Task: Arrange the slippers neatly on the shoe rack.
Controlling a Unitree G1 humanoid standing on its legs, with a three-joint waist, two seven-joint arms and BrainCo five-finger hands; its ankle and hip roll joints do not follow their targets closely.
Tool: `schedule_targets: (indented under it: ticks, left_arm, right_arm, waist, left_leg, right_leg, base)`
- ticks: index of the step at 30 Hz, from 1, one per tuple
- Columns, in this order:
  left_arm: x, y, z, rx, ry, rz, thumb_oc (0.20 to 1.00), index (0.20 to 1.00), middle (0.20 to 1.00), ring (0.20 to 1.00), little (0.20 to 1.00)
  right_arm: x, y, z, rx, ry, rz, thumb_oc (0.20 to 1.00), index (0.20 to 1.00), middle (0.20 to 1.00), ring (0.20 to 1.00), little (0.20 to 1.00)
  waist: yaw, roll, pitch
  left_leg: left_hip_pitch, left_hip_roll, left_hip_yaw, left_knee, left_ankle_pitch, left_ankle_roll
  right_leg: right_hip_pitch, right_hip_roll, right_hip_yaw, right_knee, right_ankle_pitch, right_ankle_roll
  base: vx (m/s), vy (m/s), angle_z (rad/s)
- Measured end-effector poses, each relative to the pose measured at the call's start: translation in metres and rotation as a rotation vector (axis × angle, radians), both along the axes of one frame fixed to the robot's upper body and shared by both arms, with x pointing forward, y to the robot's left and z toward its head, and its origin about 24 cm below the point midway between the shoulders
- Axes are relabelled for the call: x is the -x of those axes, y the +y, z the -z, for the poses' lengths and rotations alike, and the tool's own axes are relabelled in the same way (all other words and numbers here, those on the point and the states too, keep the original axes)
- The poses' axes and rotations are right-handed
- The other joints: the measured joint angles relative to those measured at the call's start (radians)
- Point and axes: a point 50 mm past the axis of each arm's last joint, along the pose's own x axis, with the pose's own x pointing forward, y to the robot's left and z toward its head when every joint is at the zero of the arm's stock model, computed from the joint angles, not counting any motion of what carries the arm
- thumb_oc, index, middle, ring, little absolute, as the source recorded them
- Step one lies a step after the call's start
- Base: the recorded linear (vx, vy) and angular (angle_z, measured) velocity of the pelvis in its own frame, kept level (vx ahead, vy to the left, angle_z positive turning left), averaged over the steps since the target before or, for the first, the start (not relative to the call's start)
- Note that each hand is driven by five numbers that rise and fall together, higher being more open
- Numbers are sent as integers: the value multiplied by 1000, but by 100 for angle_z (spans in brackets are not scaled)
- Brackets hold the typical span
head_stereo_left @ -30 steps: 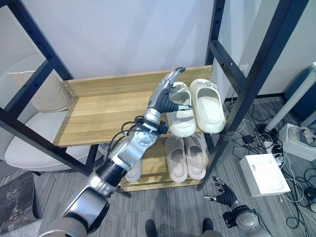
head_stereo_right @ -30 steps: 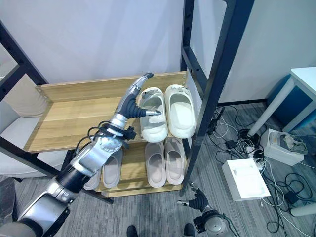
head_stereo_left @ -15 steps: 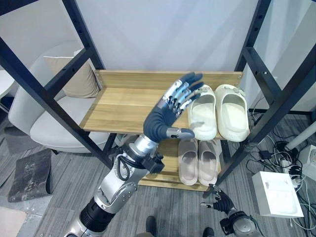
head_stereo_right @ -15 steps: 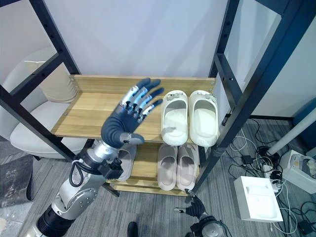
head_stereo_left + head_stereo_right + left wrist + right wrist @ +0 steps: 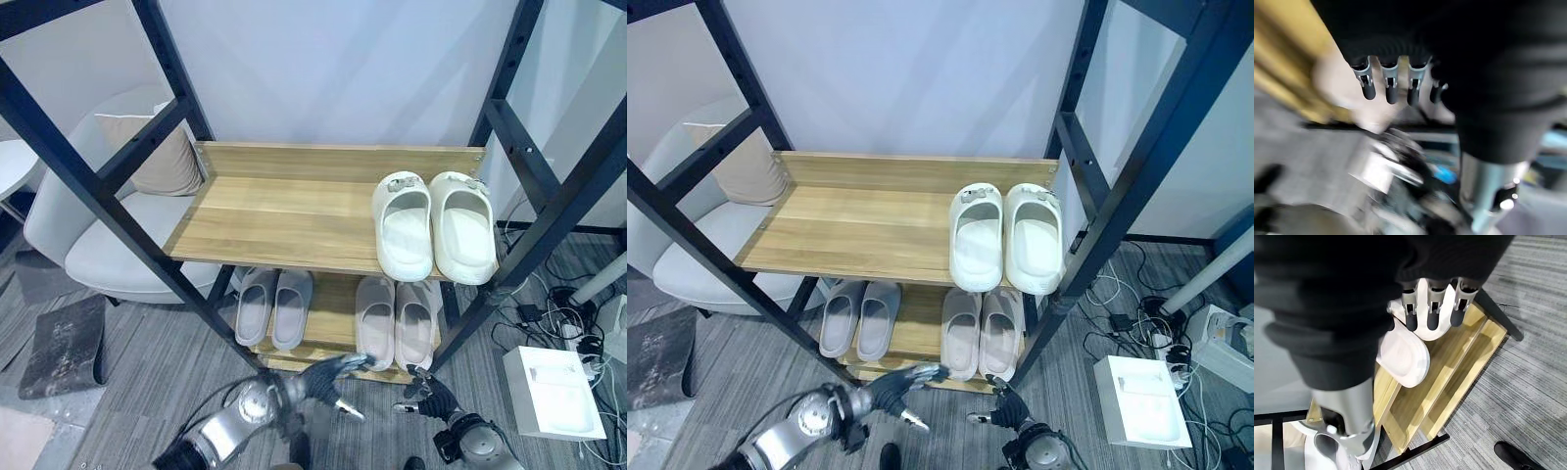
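Observation:
A pair of white slippers (image 5: 402, 223) (image 5: 462, 225) lies side by side, toes to the back, at the right end of the wooden upper shelf (image 5: 274, 211). On the lower shelf (image 5: 921, 338) rest a grey pair (image 5: 274, 307) and a beige pair (image 5: 395, 320). My left hand (image 5: 328, 377) hangs low in front of the lower shelf, fingers (image 5: 1388, 88) straight, holding nothing. My right hand (image 5: 431, 397) is down near the floor by the rack's right front post, open and empty, its fingers (image 5: 1432, 313) pointing at a beige slipper (image 5: 1403, 355).
Black metal posts (image 5: 108, 186) frame the rack on both sides. A pale chair (image 5: 98, 250) with a beige cushion (image 5: 157, 162) stands to the left. On the floor to the right are a white box (image 5: 554, 392) and loose cables (image 5: 563, 304).
My left hand has let go of the left white slipper, pulled back from the upper shelf and dropped to floor level. The right hand stayed low. The camera shifted earlier.

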Motion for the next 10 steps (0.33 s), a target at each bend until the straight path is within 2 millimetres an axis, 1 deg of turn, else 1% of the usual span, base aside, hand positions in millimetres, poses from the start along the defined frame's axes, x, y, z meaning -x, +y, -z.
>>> schedule_targets:
  ticks: [1, 2, 3, 4, 5, 8, 10]
  left_arm:
    - [2, 4, 6, -41, 14, -12, 1000, 1000, 1000, 1000, 1000]
    - [10, 16, 25, -95, 57, -156, 1000, 1000, 1000, 1000, 1000]
    - [24, 30, 46, -149, 150, -317, 1000, 1000, 1000, 1000, 1000]
    - [30, 34, 50, -150, 174, -369, 1000, 1000, 1000, 1000, 1000]
    - [27, 42, 55, -120, 196, -562, 1000, 1000, 1000, 1000, 1000]
    - [27, 57, 54, -172, 178, -643, 1000, 1000, 1000, 1000, 1000]
    - [27, 60, 53, -183, 171, -669, 1000, 1000, 1000, 1000, 1000]
  right_arm:
    - [0, 0, 0, -3, 3, 3, 1000, 1000, 1000, 1000, 1000]
    - [-1, 1, 0, -13, -1, 11, 1000, 1000, 1000, 1000, 1000]
    - [-1, 3, 0, -22, -3, 30, 1000, 1000, 1000, 1000, 1000]
    - [0, 2, 1, -17, -1, 38, 1000, 1000, 1000, 1000, 1000]
    - [0, -1, 3, -13, 2, 71, 1000, 1000, 1000, 1000, 1000]
    - [7, -8, 6, 12, 18, 123, 1000, 1000, 1000, 1000, 1000]
    - [8, -9, 7, 12, 20, 133, 1000, 1000, 1000, 1000, 1000]
  waist:
    - [3, -1, 0]
    - [11, -3, -6]
    - [12, -16, -16]
    - [13, -18, -17]
    - [11, -22, -25]
    - [11, -30, -31]
    - [11, -28, -33]
  left_leg:
    - [-1, 1, -1, 0, 0, 0]
    - [-1, 1, 0, -6, -5, -1]
    - [-1, 2, -1, -6, -5, -1]
    - [-1, 2, -1, -6, -6, -2]
    - [0, 1, -1, -5, -5, 0]
    - [0, 2, -3, -6, -6, 1]
    - [0, 2, -2, -6, -5, 0]
  right_leg:
    - [2, 1, -6, 0, -1, 0]
    - [5, 1, -6, 0, -11, 10]
    - [1, 2, -12, 0, -12, 9]
    - [2, 1, -13, 0, -12, 9]
    - [5, 1, -14, 0, -11, 9]
    - [3, 1, -19, 0, -14, 5]
    - [3, 1, -19, 0, -13, 6]
  base:
    - [-5, 4, 10]
    - [1, -11, 11]
    - [-7, -7, 4]
    - [0, 0, 0]
    - [0, 0, 0]
    - [1, -6, 3]
    - [0, 0, 0]
